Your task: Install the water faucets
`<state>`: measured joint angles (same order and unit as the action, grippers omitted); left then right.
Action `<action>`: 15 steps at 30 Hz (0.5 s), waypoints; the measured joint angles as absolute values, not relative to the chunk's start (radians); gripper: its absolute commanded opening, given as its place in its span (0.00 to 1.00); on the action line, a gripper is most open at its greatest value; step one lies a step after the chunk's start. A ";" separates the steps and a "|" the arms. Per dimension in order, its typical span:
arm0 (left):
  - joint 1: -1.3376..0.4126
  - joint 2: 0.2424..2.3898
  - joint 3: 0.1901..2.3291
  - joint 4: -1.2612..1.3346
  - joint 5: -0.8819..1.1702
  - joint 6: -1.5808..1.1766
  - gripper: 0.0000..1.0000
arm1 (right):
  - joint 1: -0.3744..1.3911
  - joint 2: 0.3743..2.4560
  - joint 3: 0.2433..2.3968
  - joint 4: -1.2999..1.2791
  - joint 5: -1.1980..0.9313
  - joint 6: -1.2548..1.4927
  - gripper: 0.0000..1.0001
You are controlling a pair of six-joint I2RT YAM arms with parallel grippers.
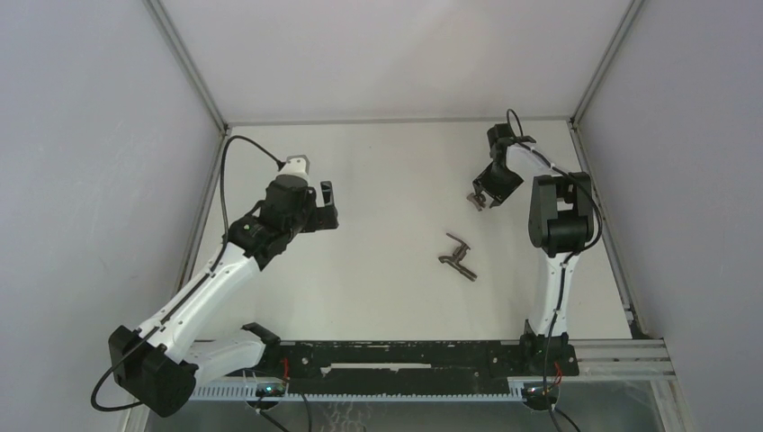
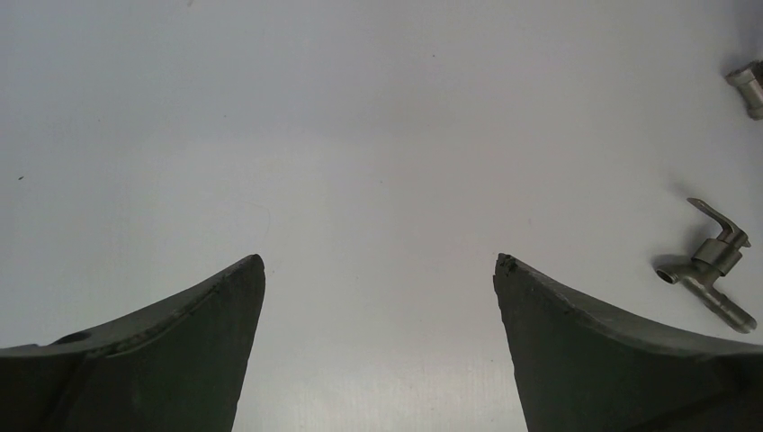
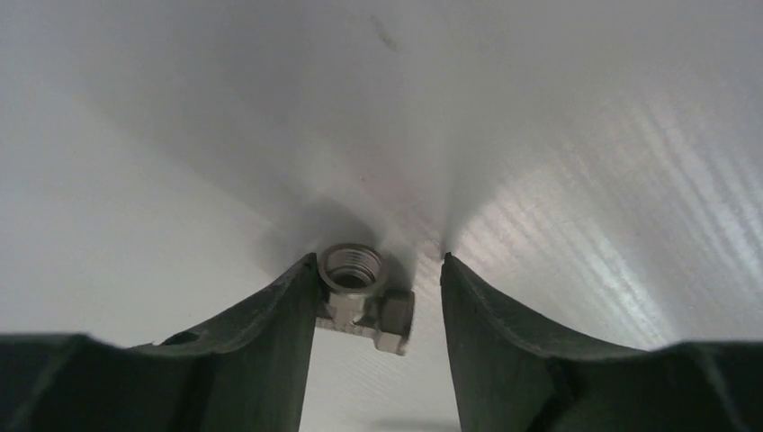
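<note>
On the left half of the white table (image 1: 387,180), the left gripper (image 1: 331,205) hangs over bare surface with its tips pointing right. In its wrist view the left gripper (image 2: 378,261) is spread wide, with nothing between the two dark fingers (image 2: 180,351).

The lever tap stem (image 1: 459,258) lies flat right of the table's middle, well apart from the left gripper. It lies on a slant, the thin lever handle toward the far left and the slim stem end toward the near right. In the left wrist view the same part (image 2: 711,265) shows at the right edge, untouched.

Farther back and a little more to the right, the stubby fitting (image 1: 471,199) sits on the table, under the tips of the right gripper (image 1: 483,194). In the right wrist view the right gripper (image 3: 378,263) is partly open and straddles the fitting (image 3: 364,301), whose threaded mouth faces the camera. The fitting touches the finger (image 3: 261,351) on the left of that view. A clear gap separates it from the other finger, so it is not clamped. The two faucet parts lie apart, not joined.
</note>
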<state>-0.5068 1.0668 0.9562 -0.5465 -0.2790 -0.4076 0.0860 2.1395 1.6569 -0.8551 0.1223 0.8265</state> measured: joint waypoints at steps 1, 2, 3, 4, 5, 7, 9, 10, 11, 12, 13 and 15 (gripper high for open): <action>-0.507 1.068 0.956 -0.548 -0.279 -0.408 1.00 | 0.091 2.140 1.647 -0.855 0.115 0.830 0.57; -0.507 1.068 0.956 -0.549 -0.279 -0.408 1.00 | 0.096 2.140 1.641 -0.855 0.109 0.834 0.57; -0.507 1.068 0.956 -0.549 -0.279 -0.408 1.00 | 0.102 2.140 1.635 -0.855 0.101 0.838 0.55; -0.507 1.068 0.956 -0.549 -0.279 -0.408 1.00 | 0.107 2.140 1.635 -0.855 0.099 0.839 0.51; -0.507 1.068 0.956 -0.550 -0.279 -0.408 1.00 | 0.113 2.140 1.634 -0.855 0.095 0.842 0.48; -0.507 1.068 0.956 -0.550 -0.279 -0.408 1.00 | 0.122 2.140 1.634 -0.849 0.089 0.846 0.43; -0.507 1.068 0.956 -0.550 -0.279 -0.408 1.00 | 0.132 2.140 1.634 -0.845 0.083 0.848 0.35; -0.507 1.068 0.956 -0.550 -0.279 -0.408 1.00 | 0.136 2.140 1.634 -0.844 0.080 0.847 0.29; -0.507 1.068 0.956 -0.550 -0.279 -0.408 1.00 | 0.141 2.140 1.631 -0.838 0.077 0.846 0.21; -0.507 1.068 0.956 -0.551 -0.279 -0.408 1.00 | 0.147 2.139 1.629 -0.834 0.076 0.843 0.15; -0.507 1.068 0.956 -0.551 -0.279 -0.408 1.00 | 0.152 2.136 1.626 -0.830 0.074 0.840 0.08; -0.506 1.068 0.956 -0.554 -0.273 -0.409 1.00 | 0.165 2.127 1.614 -0.820 0.069 0.831 0.00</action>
